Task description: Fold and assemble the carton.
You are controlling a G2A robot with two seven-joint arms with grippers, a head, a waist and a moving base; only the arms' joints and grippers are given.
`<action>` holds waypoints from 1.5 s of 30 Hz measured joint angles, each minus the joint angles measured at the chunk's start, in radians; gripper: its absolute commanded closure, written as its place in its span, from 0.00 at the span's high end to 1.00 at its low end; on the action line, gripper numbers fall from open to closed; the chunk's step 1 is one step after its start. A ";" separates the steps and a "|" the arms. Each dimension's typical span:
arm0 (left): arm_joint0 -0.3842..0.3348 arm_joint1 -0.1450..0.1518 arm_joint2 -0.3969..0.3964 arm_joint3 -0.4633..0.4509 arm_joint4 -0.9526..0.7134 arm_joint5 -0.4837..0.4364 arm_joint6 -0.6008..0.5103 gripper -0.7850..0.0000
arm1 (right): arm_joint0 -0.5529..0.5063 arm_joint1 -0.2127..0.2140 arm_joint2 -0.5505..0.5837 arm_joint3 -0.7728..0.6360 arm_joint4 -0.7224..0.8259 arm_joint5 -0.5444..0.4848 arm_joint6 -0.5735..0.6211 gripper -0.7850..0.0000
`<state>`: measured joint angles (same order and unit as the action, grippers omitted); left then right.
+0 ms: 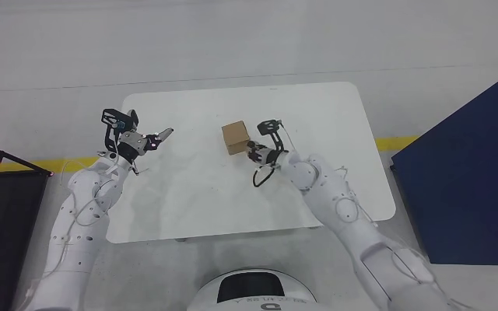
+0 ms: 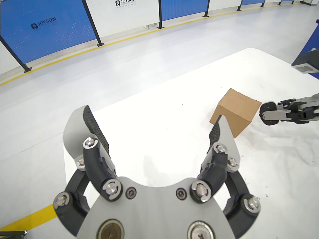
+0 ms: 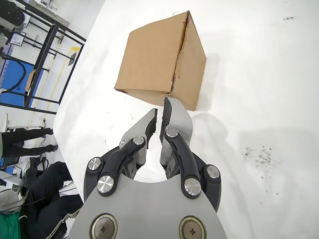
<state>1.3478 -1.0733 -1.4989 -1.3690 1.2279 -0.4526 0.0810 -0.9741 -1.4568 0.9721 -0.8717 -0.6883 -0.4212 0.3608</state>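
A small brown carton (image 1: 235, 138) stands closed as a cube near the middle of the white table (image 1: 327, 109). Seen from the right wrist, the carton (image 3: 162, 65) has a rough, slightly torn seam down one edge. My right gripper (image 3: 160, 109) is shut with nothing in it, its tips just short of the carton's lower corner; from above it (image 1: 250, 149) sits right beside the box. My left gripper (image 2: 152, 121) hangs open and empty over the table's left part, well apart from the carton (image 2: 235, 111). From above, that gripper (image 1: 164, 134) points toward the box.
The table has rounded corners, and its edges lie close to both arms. Dark scuff marks (image 3: 259, 154) dot the surface near the right gripper. Blue and white fence panels (image 2: 99, 8) stand beyond the floor. A dark rack (image 3: 37, 58) stands off the table's side.
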 measured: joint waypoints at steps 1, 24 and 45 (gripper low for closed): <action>0.000 0.000 0.000 0.000 0.000 0.000 0.000 1.00 | -0.006 0.002 -0.001 -0.012 -0.009 -0.013 0.005 0.00; 0.000 0.000 0.000 0.000 0.000 0.000 0.000 1.00 | 0.178 -0.107 -0.186 0.162 0.049 0.040 -0.009 0.00; 0.000 0.000 0.000 0.000 0.000 0.000 0.000 1.00 | -0.102 0.063 0.083 -0.120 -0.169 -0.323 -0.314 0.20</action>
<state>1.3478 -1.0733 -1.4989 -1.3690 1.2279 -0.4526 0.0810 -1.0762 -1.3943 1.0551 -0.9921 -0.8576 -0.7441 0.0464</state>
